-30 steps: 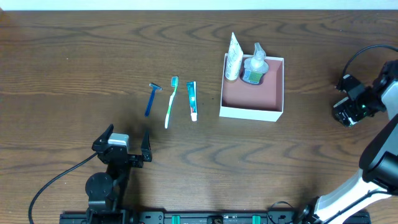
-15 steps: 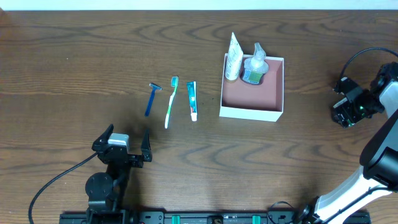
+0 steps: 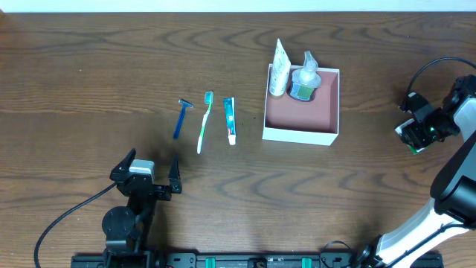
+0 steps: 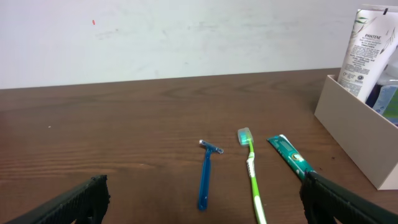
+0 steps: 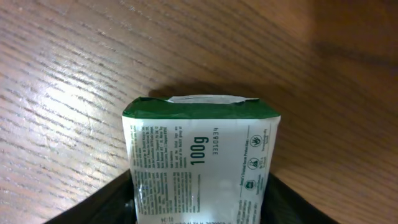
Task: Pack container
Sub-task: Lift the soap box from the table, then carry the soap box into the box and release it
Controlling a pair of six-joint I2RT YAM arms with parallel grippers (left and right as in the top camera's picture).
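The container (image 3: 301,135), white outside and pink inside, sits right of centre and holds a white tube (image 3: 279,68) and a pump bottle (image 3: 303,79) at its far side; its wall also shows in the left wrist view (image 4: 357,134). A blue razor (image 3: 180,117), a green toothbrush (image 3: 203,123) and a small toothpaste tube (image 3: 230,120) lie in a row left of it. My left gripper (image 3: 146,173) is open and empty, near the front edge below them. My right gripper (image 3: 413,132) at the far right is closing on a white and green packet (image 5: 199,165).
The brown wooden table (image 3: 357,193) carries everything. A black cable (image 3: 56,223) loops at the front left, and another cable (image 3: 431,67) arcs above the right arm. A white wall (image 4: 186,31) stands behind the table's far edge.
My right gripper has begun to close on the packet, whose white and green end now shows from overhead. The left arm has not moved.
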